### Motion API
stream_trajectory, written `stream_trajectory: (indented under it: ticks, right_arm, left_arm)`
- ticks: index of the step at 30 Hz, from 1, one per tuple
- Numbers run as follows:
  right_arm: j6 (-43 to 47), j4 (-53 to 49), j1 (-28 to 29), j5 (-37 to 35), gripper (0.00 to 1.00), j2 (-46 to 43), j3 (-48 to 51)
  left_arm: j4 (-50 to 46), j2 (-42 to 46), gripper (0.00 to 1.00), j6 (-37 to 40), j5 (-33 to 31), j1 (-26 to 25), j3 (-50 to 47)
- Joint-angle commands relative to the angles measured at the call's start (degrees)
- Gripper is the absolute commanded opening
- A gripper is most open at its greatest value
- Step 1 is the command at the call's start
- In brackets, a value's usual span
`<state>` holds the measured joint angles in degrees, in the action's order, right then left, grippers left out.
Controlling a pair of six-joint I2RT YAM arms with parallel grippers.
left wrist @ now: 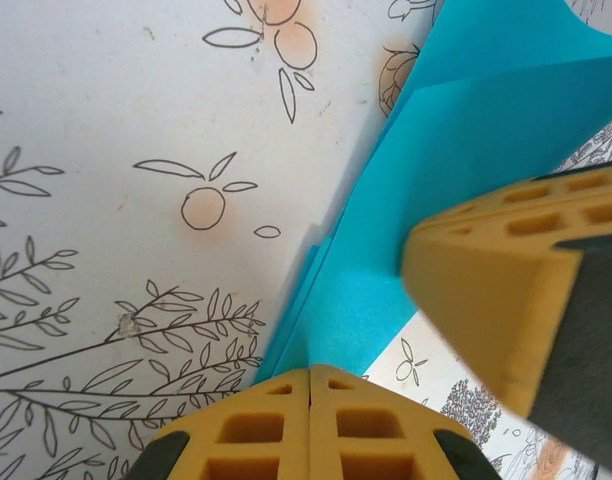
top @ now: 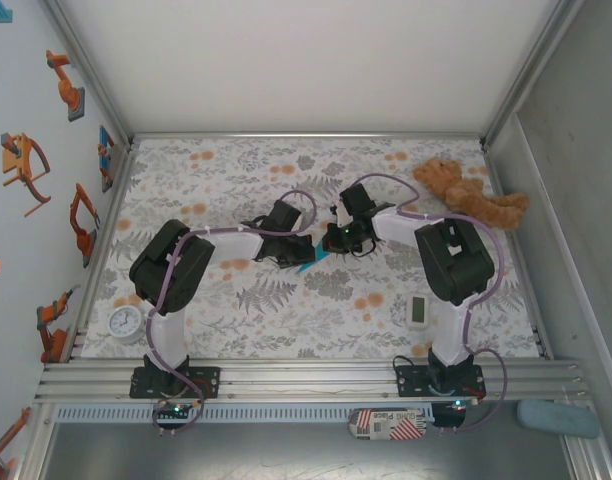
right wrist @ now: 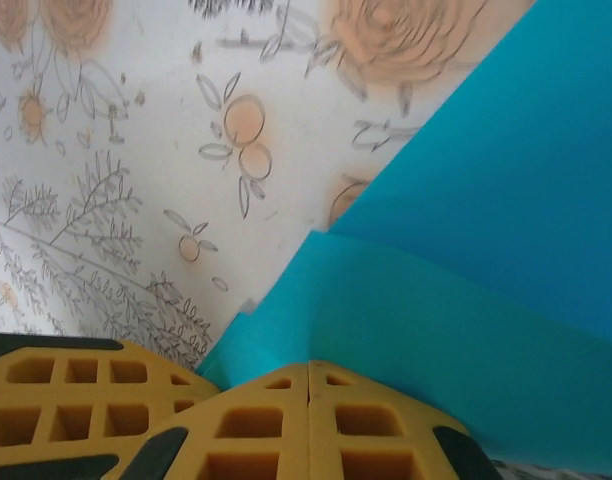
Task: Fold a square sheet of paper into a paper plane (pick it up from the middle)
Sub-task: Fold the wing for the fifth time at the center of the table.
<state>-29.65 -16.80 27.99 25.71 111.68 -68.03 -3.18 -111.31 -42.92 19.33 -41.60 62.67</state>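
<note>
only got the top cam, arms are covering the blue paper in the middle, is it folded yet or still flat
Observer: Folded. The right wrist view shows the square sheet of paper in overlapping layers, one flap lying over another.
Operator: are the claws open
Observer: No. The left claw has its fingers pressed together, and so does the right claw.
Operator: is either gripping it
Observer: I cannot tell. In the left wrist view the paper narrows right down to the left claw's fingertips, but nothing shows it pinched between them.
</note>
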Motion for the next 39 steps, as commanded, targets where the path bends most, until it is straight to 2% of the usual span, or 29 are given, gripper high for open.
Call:
stream_trajectory:
  ticks: [1,6,18,31,39]
  right_arm:
    - [2.03,-4.55,-0.83,-5.46,0.05,-1.44,-3.65]
    - [2.38,-5.78,-1.31,-9.45,0.05,-0.72,-4.73]
    - [2.8,-6.85,-2.83,-11.48,0.05,0.18,-5.06]
    - [3.1,0.91,-5.61,-5.53,0.05,-0.52,3.85]
    - [4.72,6.98,-6.93,-0.45,0.05,-1.13,8.58]
  left_arm:
    - [-4.68,-1.54,0.0,-0.94,-0.93,0.12,-1.92]
    - [-4.63,-1.89,0.0,-1.2,-0.49,0.25,-1.44]
    - [-4.88,-2.3,0.0,-1.81,-0.42,0.25,-1.33]
    - [-4.64,-1.47,0.0,-2.5,0.08,0.28,-1.24]
    - [-1.81,2.41,0.03,-1.47,2.61,0.3,1.38]
